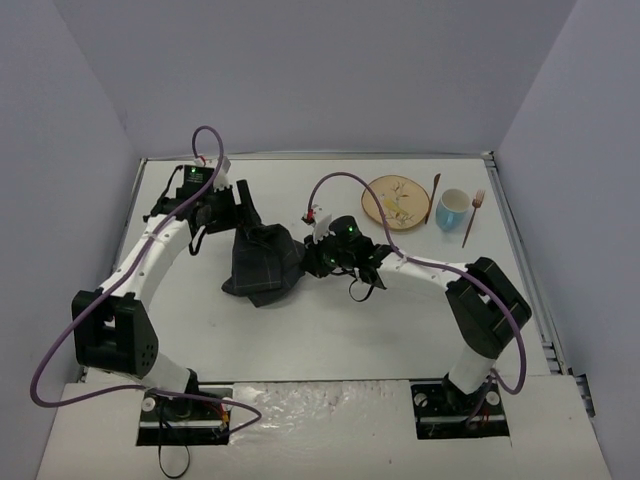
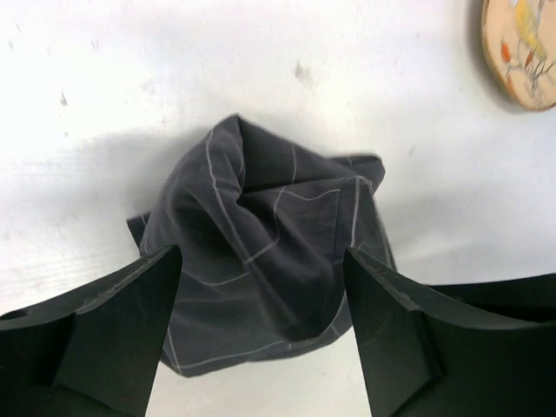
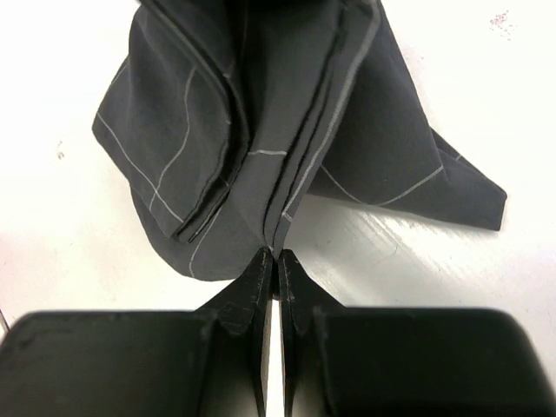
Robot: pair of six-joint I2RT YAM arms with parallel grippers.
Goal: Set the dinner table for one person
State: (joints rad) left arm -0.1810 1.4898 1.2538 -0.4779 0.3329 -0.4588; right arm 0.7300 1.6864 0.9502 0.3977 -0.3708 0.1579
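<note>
The dinner table (image 1: 330, 330) is the white tabletop. A dark grid-lined cloth placemat (image 1: 265, 262) lies crumpled at its middle. My right gripper (image 1: 312, 258) is at the cloth's right side. In the right wrist view it (image 3: 276, 254) is shut on a folded edge of the placemat (image 3: 261, 113), which is lifted into a ridge. My left gripper (image 1: 240, 208) is at the cloth's far left corner. In the left wrist view it (image 2: 262, 252) is open, its fingers (image 2: 130, 321) wide apart above the bunched placemat (image 2: 261, 252), not gripping it.
At the back right stand a round beige plate (image 1: 395, 200) with a painted pattern, a brown knife (image 1: 433, 198), a blue cup (image 1: 452, 209) and a brown fork (image 1: 473, 215). The plate's edge shows in the left wrist view (image 2: 521, 52). Grey walls enclose the table.
</note>
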